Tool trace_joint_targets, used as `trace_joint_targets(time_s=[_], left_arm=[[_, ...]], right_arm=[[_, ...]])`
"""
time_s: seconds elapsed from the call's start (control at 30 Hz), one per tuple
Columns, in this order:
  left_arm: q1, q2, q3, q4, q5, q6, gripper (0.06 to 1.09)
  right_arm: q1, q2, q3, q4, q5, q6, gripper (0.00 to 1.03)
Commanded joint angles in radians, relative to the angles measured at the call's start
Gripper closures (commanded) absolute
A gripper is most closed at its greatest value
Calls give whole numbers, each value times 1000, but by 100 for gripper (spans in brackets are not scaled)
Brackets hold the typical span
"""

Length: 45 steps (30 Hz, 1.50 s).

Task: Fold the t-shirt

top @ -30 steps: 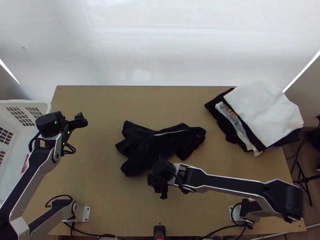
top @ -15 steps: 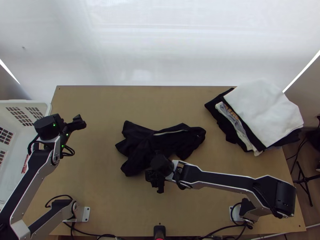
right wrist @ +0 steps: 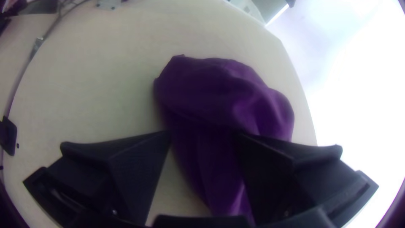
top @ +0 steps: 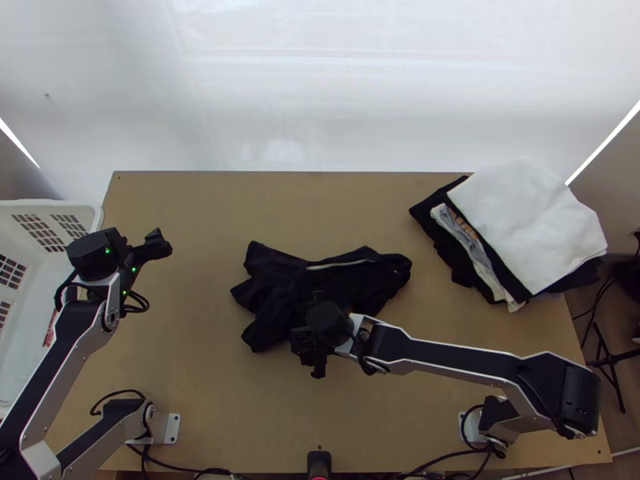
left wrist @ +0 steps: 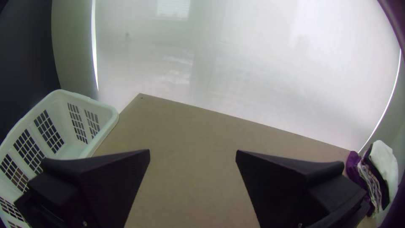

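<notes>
Item: one t-shirt (top: 364, 284), dark, bunched. It lay near the middle of the table (top: 200, 384), presumably so that both arms could get at it. A pale line (top: 340, 266) ran across its upper side; which part of the garment this marked could not be told.

Item: right end effector (right wrist: 203, 137), fingers apart, cloth visible between and beneath them, no grip evident. It stood at the shirt's near edge, likely to take a fold or hem for spreading; whether it touched the cloth could not be told.

Item: left end effector (left wrist: 193, 152), wide apart, nothing between its fingers. It was placed well apart from the shirt, on the basket side, probably to leave the other arm room.

Item: stack of garments (top: 532, 228), white piece uppermost, at the table's far right, apparently set aside from the working area.

Item: white basket (top: 84, 214), beside the table's left edge, perhaps the supply for unfolded pieces.

Judgement: early stage; flattening seemed due before folding.
</notes>
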<state>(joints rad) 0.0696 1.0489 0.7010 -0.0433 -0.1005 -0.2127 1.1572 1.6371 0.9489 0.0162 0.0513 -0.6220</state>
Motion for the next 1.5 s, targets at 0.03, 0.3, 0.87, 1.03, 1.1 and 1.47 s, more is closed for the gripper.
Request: trace_joint_targets(time_s=[0.03, 0.3, 0.87, 1.03, 1.1, 1.47], left_arm=[[-2, 11, 9, 2, 1, -1, 10], [1, 31, 25, 3, 1, 1, 10], [15, 53, 32, 17, 4, 13, 10], [30, 54, 48, 13, 22, 18, 10], [30, 57, 57, 11, 22, 19, 10], [39, 57, 97, -27, 25, 18, 10]], right_arm=[[-5, -17, -7, 33, -1, 13, 36], [-11, -40, -33, 34, -1, 18, 36], [-105, 184, 25, 225, -1, 22, 36], [-125, 188, 28, 225, -1, 24, 61], [-125, 175, 25, 225, -1, 22, 79], [-166, -174, 162, -59, -2, 235, 100]])
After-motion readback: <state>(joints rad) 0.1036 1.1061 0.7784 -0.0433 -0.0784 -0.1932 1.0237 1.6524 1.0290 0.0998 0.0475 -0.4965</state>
